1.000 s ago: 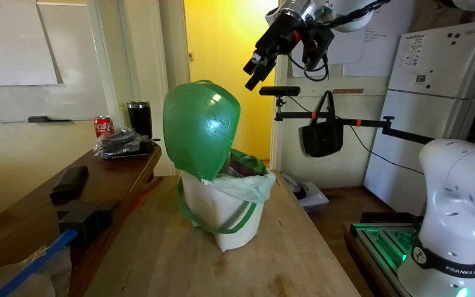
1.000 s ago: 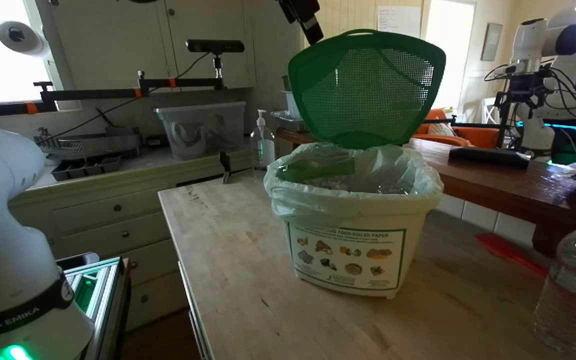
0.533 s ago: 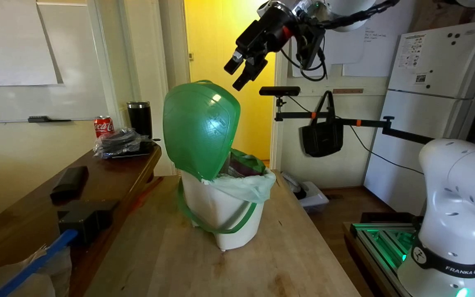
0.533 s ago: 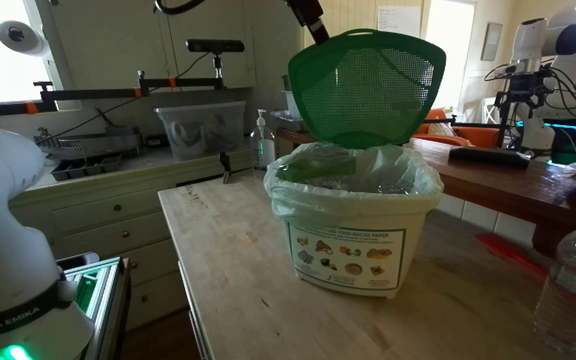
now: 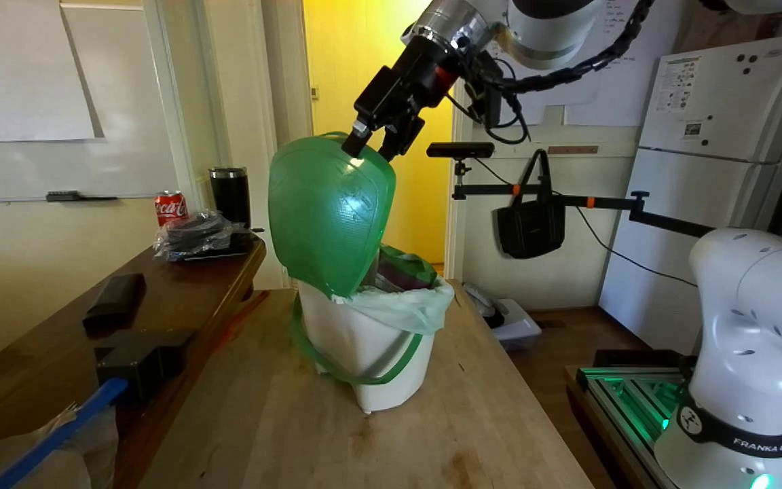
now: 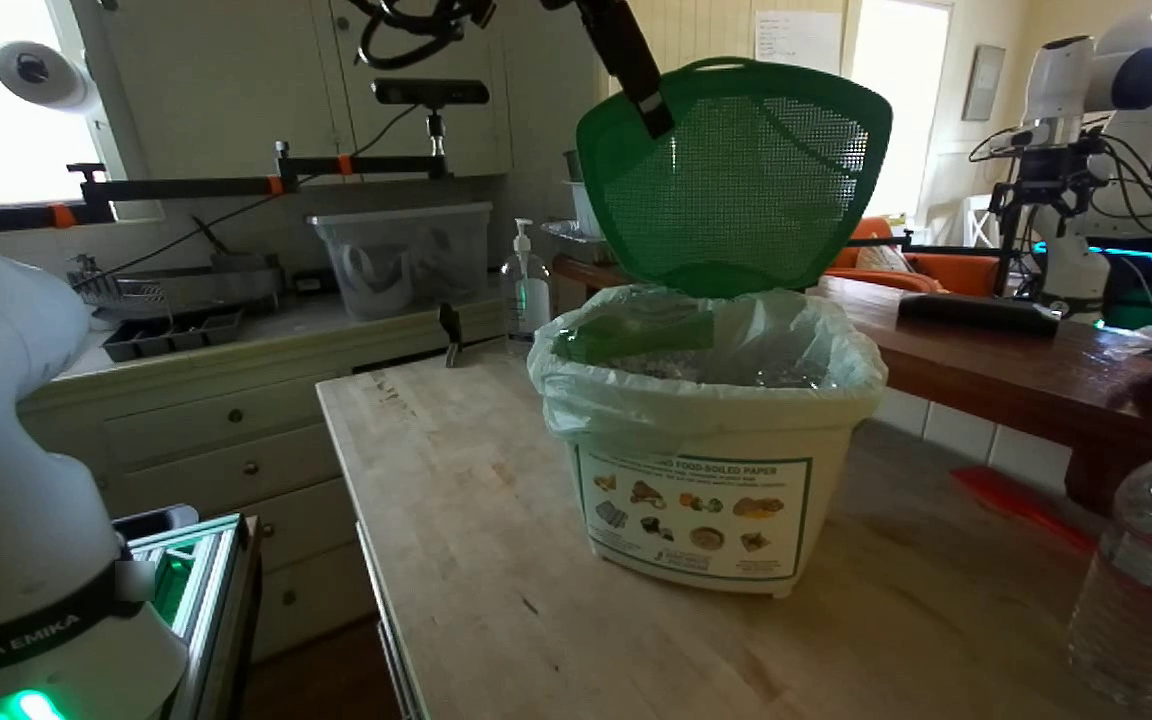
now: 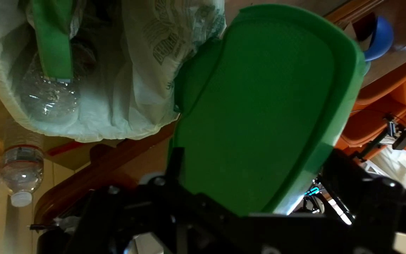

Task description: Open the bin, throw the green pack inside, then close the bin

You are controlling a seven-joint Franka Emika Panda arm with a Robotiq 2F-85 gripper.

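Down comes the Robotiq gripper [image 5: 370,151], jaws parted, to the raised green lid [image 5: 331,221], upper centre in an exterior view! The green pack [image 7: 53,42] lies inside the food-scrap bin [image 6: 701,490], wrist view's upper left; closing looks next.

Bin [image 5: 357,333]: its lid [image 5: 330,214] hides part of its mouth in an exterior view.
Green pack [image 6: 636,342]: in the bin; the bag [image 6: 716,402] hides its low part in an exterior view; the wrist view cuts it off.
Sticker [image 6: 696,515]: on the bin; its small words are too tiny to read.
Claw [image 5: 369,151]: near the bin's lid, blurry in the wrist view; can't tell if they touch.
Bottle [image 6: 1151,590]: near the bin; one side is cut off.
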